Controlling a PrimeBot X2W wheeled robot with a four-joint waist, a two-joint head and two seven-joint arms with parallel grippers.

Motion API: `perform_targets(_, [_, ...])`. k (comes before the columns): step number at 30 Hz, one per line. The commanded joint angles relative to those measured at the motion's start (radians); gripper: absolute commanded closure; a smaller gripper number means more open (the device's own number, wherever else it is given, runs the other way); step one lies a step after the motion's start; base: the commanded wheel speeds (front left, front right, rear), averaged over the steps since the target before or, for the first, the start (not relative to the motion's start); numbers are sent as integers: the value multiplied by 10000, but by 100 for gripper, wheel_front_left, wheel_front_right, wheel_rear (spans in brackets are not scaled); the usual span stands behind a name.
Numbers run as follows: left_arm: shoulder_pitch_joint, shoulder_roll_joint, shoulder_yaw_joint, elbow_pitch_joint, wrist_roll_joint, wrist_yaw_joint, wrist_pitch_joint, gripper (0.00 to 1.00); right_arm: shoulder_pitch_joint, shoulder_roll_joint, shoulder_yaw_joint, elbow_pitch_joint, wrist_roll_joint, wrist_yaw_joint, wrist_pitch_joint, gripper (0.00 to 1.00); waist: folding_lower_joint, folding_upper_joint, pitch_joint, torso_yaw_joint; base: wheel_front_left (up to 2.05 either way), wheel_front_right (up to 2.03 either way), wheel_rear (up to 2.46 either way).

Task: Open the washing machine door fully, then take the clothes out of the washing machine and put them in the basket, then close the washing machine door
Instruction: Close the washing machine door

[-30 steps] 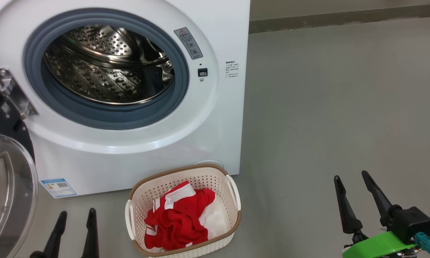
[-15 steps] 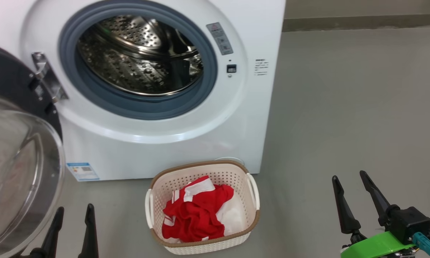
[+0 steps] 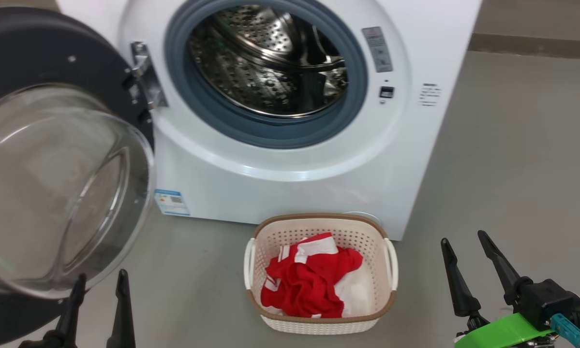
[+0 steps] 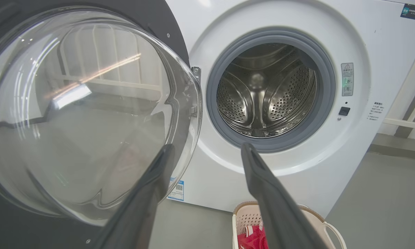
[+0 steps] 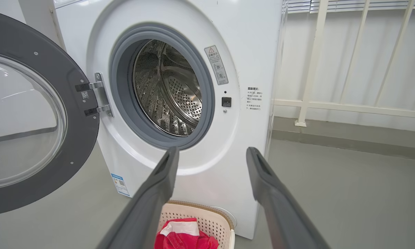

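Hanging wide open, the washing machine door (image 3: 52, 183) seemingly awaits closing, since the clothes (image 3: 309, 285) lie in the basket (image 3: 319, 220) and the left claw (image 3: 101, 274) and right claw (image 3: 463, 237) hover spread and empty.

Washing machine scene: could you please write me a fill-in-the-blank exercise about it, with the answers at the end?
1. The washing machine door stands ____.
2. The drum of the washing machine is ____.
3. The clothes lie in the basket; their main colour is ____.
4. The left gripper and the right gripper both hold ____.
Answers: open; empty; red; nothing.
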Motion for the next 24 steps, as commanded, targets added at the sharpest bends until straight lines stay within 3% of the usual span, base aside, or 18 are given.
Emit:
perform_targets(1, [-493,161,311,-325,134,100,-108,0,-418,-106,285,-295,-12,62,-65,0,0,0,-17,571,0,0,0])
perform_targets(8, [-471,253,324,-323,356,455,78,0,-365,-106,288,-356,-34,62,-65,0,0,0,-218,1474,0,0,0])
perform_targets(17, [-411,402,249,-382,428,549,261,0,-233,-106,397,-384,130,62,-65,0,0,0,-477,2262,0,0,0])
perform_targets(24, [-167,439,462,-511,464,896,248,0,-467,-106,698,-258,48,62,-65,0,0,0,-409,2360,0,0,0])
